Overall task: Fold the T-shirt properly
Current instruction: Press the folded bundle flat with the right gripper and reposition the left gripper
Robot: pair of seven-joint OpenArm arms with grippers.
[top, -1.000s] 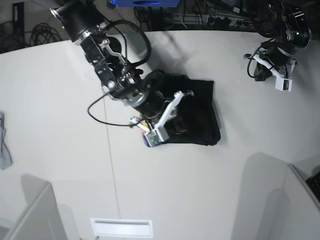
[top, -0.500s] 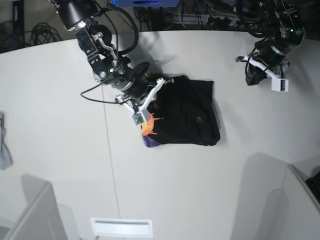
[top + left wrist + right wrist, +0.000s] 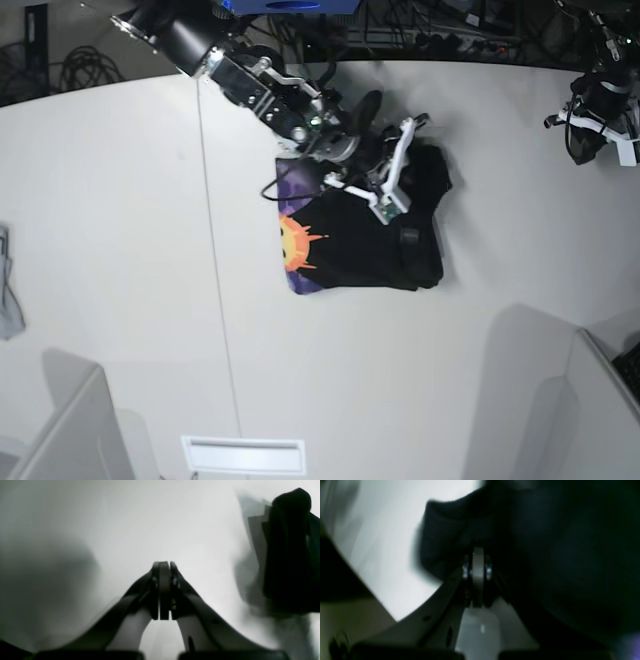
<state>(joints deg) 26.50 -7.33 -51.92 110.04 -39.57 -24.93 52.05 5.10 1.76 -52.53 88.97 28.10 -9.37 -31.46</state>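
Observation:
The black T-shirt (image 3: pixel 375 250) lies bunched in the middle of the white table (image 3: pixel 120 250). Its orange sun on purple (image 3: pixel 298 245) shows along the left side. My right gripper (image 3: pixel 405 150) is over the shirt's upper right part. In the right wrist view the right gripper (image 3: pixel 478 552) is shut, its tips sunk in a raised fold of the black cloth (image 3: pixel 557 555). My left gripper (image 3: pixel 582 135) hovers over the table's far right edge, away from the shirt. In the left wrist view the left gripper (image 3: pixel 163 566) is shut and empty above bare table.
A small grey cloth scrap (image 3: pixel 8 290) lies at the table's left edge. Pale partition panels stand at the bottom left (image 3: pixel 60 420) and bottom right (image 3: pixel 560 400). A white slotted plate (image 3: pixel 243 455) sits at the front. A dark blurred shape (image 3: pixel 287 555) shows in the left wrist view.
My right gripper has swept from the shirt's left edge up and right across it, peeling a black layer over. More of the sun print shows. My left arm has moved further right.

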